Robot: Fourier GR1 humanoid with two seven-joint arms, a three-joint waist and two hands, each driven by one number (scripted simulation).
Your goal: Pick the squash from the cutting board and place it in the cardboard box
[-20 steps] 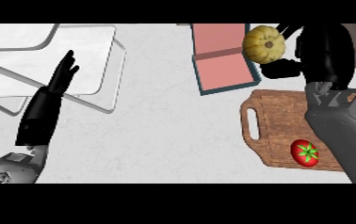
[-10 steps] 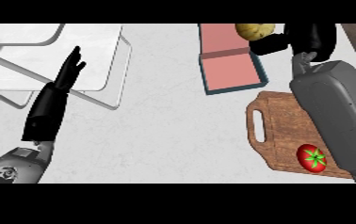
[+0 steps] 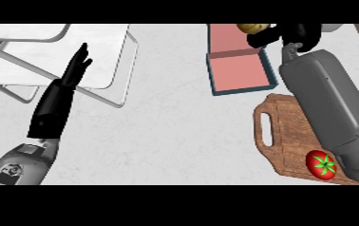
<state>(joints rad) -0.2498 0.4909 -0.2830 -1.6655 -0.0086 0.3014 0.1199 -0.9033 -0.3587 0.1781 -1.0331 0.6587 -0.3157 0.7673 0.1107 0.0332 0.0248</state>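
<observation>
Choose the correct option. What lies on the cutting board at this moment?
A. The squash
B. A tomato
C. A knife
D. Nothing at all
B. A red tomato with a green stalk lies near the near end of the board, while the squash is held in the right hand up over the far part of the box.

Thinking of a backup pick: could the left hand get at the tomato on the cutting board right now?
Probably not: the left hand rests open at the far left, and the right forearm lies over the cutting board beside the tomato.
</observation>
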